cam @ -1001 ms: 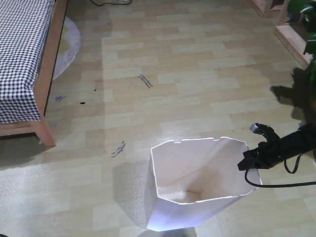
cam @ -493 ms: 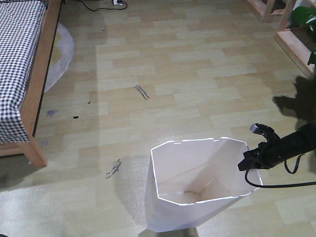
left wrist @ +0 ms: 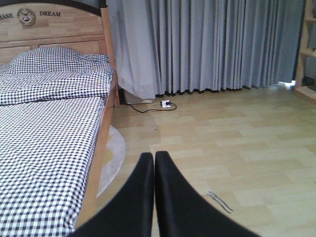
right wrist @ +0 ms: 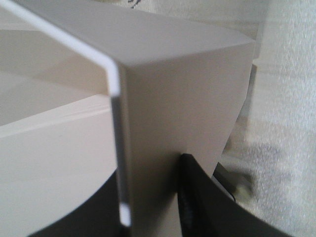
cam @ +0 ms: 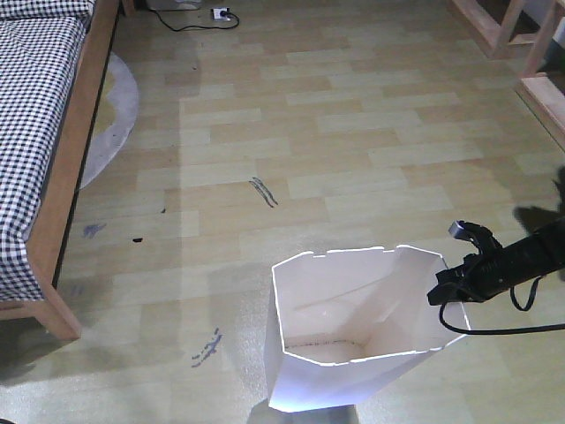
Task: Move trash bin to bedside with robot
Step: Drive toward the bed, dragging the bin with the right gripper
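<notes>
**Right gripper on the bin rim, bed well off to the left**

Closest in, the white trash bin [cam: 305,384] stands upright on the plank floor [cam: 371,150]. The right gripper [cam: 446,294] is pinched onto its right wall at the rim, and the wrist view shows a black finger [right wrist: 190,195] flat against the outside. The left gripper [left wrist: 154,165] has its jaws pressed together, gripping nothing. Further out on the left is the bed frame [cam: 75,159] with checked bedding [cam: 22,124], well apart from the bin. A power strip [cam: 221,13] lies at the far end

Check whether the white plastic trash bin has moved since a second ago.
Yes, forward: the white trash bin now sits closer to the dark floor scuff ahead.
</notes>
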Robot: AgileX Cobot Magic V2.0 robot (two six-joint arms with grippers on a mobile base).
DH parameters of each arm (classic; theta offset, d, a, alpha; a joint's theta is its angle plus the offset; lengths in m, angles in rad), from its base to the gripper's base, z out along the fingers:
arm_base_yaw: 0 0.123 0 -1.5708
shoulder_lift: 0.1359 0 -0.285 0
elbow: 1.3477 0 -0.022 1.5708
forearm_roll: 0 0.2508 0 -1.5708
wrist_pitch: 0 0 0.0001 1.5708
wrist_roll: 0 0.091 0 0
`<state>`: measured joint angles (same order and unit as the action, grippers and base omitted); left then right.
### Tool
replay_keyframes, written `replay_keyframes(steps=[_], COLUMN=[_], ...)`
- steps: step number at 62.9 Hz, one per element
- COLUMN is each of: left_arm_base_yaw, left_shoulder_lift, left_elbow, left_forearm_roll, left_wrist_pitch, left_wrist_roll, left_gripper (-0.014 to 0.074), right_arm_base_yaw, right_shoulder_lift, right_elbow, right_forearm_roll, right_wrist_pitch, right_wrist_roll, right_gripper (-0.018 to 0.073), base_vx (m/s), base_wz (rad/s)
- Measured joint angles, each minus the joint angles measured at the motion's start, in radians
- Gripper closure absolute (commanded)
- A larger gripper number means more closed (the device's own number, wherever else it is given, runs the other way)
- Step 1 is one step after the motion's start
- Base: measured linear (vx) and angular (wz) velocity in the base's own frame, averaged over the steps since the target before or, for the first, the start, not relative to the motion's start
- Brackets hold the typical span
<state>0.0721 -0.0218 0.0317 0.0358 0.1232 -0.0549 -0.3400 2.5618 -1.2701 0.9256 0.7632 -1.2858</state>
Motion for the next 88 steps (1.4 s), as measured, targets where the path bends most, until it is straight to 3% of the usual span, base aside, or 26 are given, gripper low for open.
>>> replay_keyframes(steps=[88], left_arm_base_yaw=[0.000], left_shoulder_lift=[0.000], left_elbow=[0.000], left_forearm_roll=[0.000], left_wrist_pitch=[0.000], left_wrist_roll=[0.000], left_gripper=[0.0603], right_arm_base_yaw=[0.000], right_shoulder_lift=[0.000], right_elbow=[0.000], right_forearm_roll=[0.003], right_wrist_pitch=[-0.009], right_wrist_roll=[-0.001], right_gripper=[0.0563], base_vx=[0.34], base_wz=[0.03])
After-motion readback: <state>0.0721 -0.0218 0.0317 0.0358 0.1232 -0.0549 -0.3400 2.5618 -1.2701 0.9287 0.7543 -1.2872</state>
